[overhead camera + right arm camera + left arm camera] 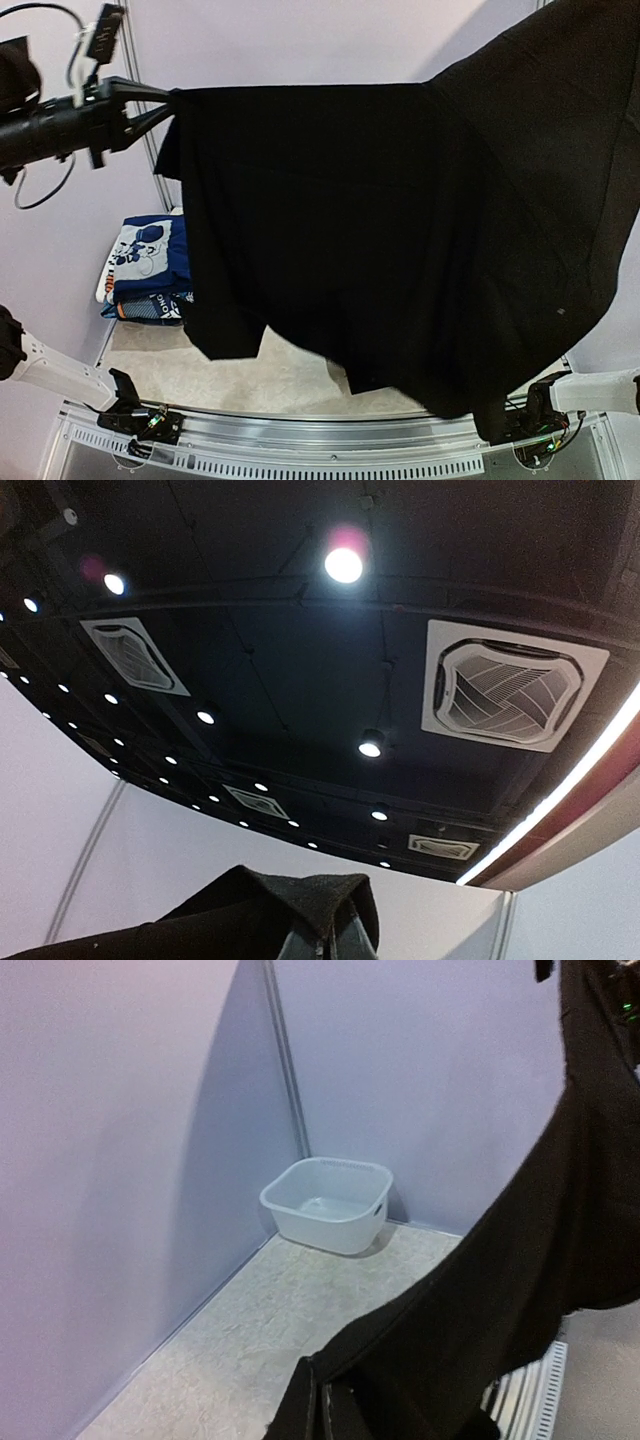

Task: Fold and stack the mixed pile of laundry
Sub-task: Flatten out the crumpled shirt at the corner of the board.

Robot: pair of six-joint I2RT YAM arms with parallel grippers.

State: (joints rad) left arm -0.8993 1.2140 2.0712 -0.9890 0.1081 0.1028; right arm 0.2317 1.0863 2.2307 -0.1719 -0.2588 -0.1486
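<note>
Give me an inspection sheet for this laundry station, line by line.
Surface: beige speckled table.
Job's things: large black garment hanging spread in the air between both arms; folded blue printed clothes stacked at the table's left.
Clutter: empty white tub in the far corner.
Pincers: left pincer and right pincer each shut on an edge of the black garment.
Cables: black cable looping beneath the left arm.
Surroundings: pale lilac walls; ceiling spotlights overhead.
</note>
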